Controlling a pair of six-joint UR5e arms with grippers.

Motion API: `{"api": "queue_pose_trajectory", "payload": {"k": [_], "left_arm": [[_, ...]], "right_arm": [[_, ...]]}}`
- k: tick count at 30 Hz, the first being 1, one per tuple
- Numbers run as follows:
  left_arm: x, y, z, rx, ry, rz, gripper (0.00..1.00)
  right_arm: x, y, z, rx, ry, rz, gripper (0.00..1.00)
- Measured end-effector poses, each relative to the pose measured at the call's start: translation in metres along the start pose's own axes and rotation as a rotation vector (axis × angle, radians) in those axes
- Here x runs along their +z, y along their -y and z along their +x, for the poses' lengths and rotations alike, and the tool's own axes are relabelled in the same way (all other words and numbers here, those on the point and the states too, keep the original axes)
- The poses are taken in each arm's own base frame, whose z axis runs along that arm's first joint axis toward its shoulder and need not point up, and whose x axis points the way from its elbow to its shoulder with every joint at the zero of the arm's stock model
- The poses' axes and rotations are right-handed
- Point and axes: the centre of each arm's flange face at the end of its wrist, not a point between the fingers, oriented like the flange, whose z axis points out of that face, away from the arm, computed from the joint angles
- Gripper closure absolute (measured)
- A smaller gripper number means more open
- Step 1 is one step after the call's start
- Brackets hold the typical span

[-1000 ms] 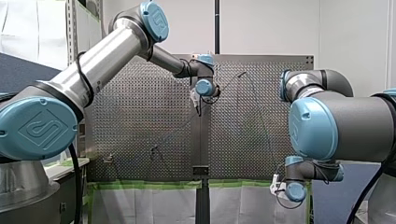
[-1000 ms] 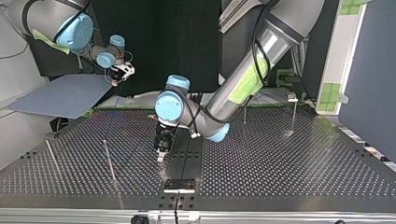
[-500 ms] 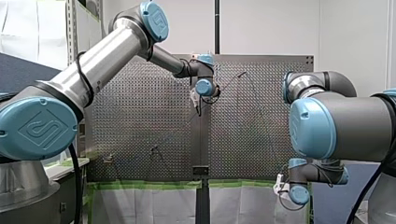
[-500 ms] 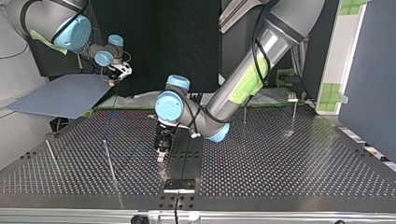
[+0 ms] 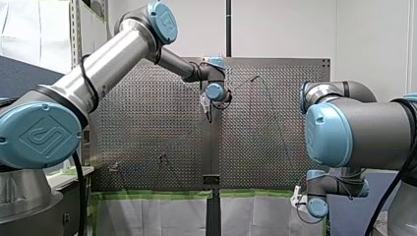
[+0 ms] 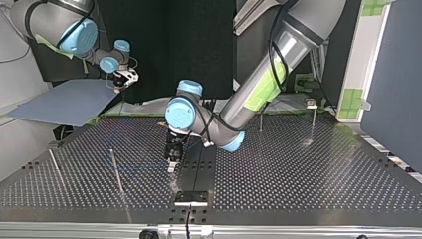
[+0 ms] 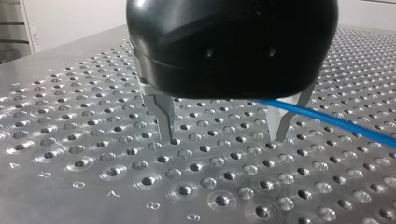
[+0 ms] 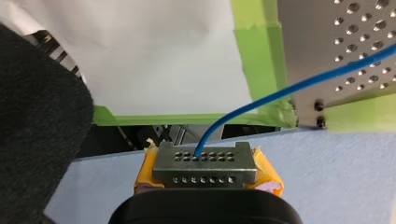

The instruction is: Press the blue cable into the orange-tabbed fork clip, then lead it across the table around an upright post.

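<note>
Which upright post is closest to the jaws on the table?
The post second from the top view's left, nearest my left gripper; others stand farther.

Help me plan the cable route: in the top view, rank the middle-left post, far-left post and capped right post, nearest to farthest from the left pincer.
From my left pincer:
1. Middle-left post, just beside it toward the view's left.
2. Far-left post, by the table's left edge.
3. Capped post, far right, toward the table's back.

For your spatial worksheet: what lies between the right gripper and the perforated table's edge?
The blue cable spans it, crossing green tape, in the right wrist view.
</note>
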Motion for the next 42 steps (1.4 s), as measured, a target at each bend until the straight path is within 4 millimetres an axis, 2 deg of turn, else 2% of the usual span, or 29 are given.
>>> {"api": "queue_pose_trajectory", "payload": {"k": [12,28,42], "left_arm": [[-0.007,0.003,0.005,0.0,-0.046,-0.005,0.02],[-0.012,0.017,0.011,-0.081,-0.116,0.115,0.0],[-0.016,0.01,0.012,-0.054,-0.136,0.052,0.0]], "right_arm": [[0.023,0.014,0.022,-0.004,-0.05,0.084,1.0],[0.024,0.014,0.02,0.018,-0.047,0.096,1.0],[0.024,0.012,0.017,0.022,-0.041,0.099,1.0]]}}
